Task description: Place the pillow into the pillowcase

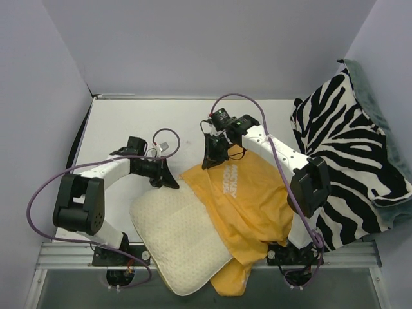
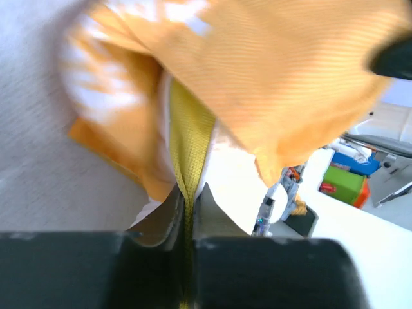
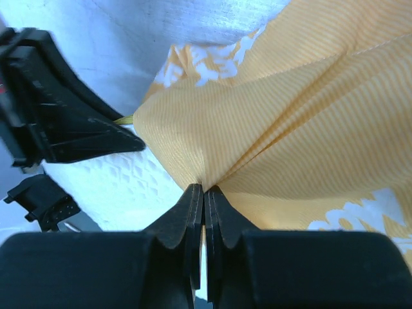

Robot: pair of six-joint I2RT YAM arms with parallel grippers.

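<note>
The cream-white pillow (image 1: 177, 241) lies at the table's front centre, its right part under the orange pillowcase (image 1: 248, 199). My left gripper (image 1: 172, 182) is shut on the pillow's yellow-green edge trim (image 2: 187, 138) at the pillow's far corner, beside the case's opening. In the left wrist view the orange pillowcase (image 2: 277, 71) hangs over the trim. My right gripper (image 1: 212, 161) is shut on a pinch of the pillowcase (image 3: 270, 122) at its far edge, lifting it. The pillow (image 3: 112, 190) and my left gripper (image 3: 122, 138) show in the right wrist view.
A zebra-striped cushion (image 1: 347, 148) with a dark green edge lies at the table's right side, partly over the edge. Purple cables loop over both arms. Grey walls close the table (image 1: 129, 122) at the back and left.
</note>
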